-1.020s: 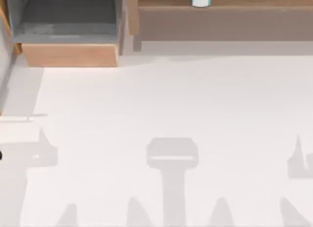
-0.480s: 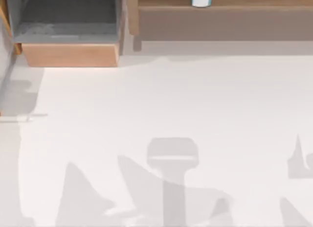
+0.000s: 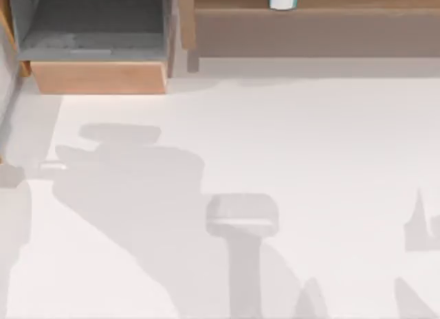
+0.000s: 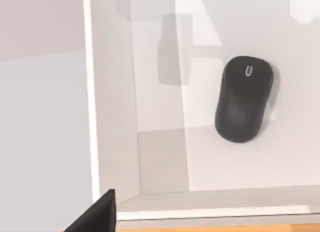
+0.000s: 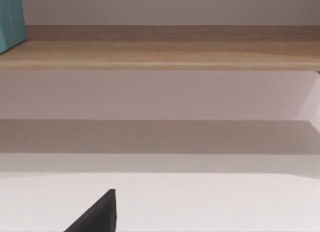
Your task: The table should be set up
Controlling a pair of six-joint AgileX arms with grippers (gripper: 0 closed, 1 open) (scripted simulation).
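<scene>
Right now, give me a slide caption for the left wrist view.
A black computer mouse rests inside an open white-walled drawer.

Off-white table (image 3: 309,147): black mouse (image 4: 244,99) inside an open white-walled drawer; wooden shelf (image 3: 316,16) at back.

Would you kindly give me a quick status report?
Left gripper's finger above a black mouse. Right gripper's finger facing the wooden shelf. Table bare in top view.

The setting looked like an office desk. A black computer mouse (image 4: 244,99) lay inside an open white-walled drawer, with a wooden shelf (image 3: 316,20) and an open grey-lined drawer box (image 3: 96,44) along the tabletop's far edge.
</scene>
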